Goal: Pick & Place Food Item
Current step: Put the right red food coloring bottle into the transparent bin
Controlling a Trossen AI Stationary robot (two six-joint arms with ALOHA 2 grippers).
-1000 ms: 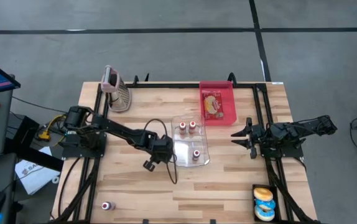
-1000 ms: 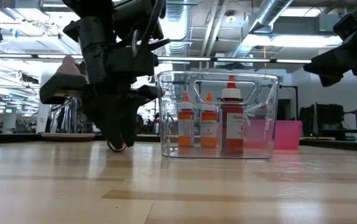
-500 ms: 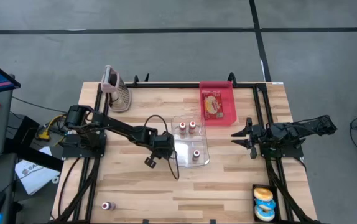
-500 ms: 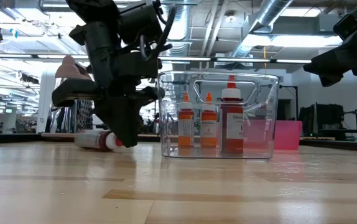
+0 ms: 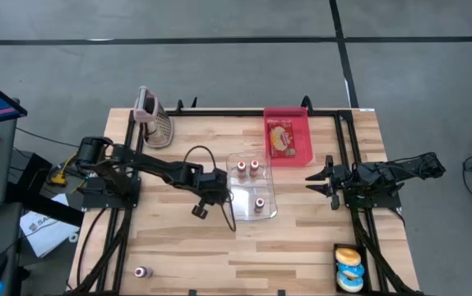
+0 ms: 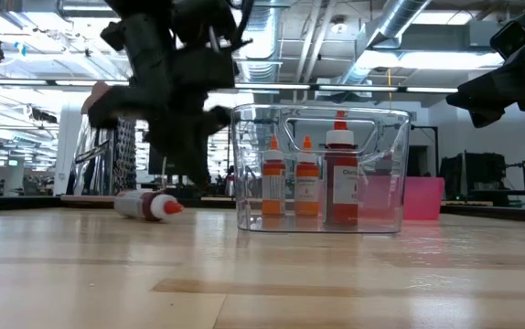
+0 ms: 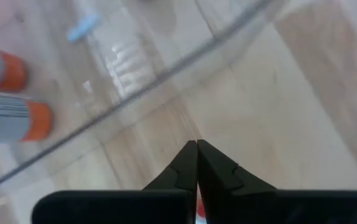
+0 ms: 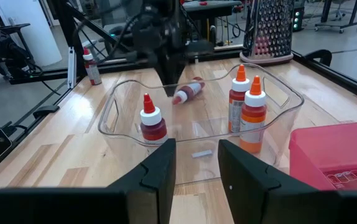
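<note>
Just at nine o'clock of the clear bin [image 5: 252,187], a sauce bottle [image 6: 146,205] is lying loose on the desk [image 5: 302,247] — not yet binned. The left tool [image 5: 201,210] is hanging above it, clenched on nothing; three bottles [image 6: 306,178] are standing inside already.

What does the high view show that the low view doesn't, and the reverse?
Only the high view: the donut tray, a lone bottle near the table's front edge.
Only the low view: a sauce bottle lying on its side beside the clear bin.
Both: that bin, three upright bottles in it, the red tray, the grater, the left gripper.
</note>
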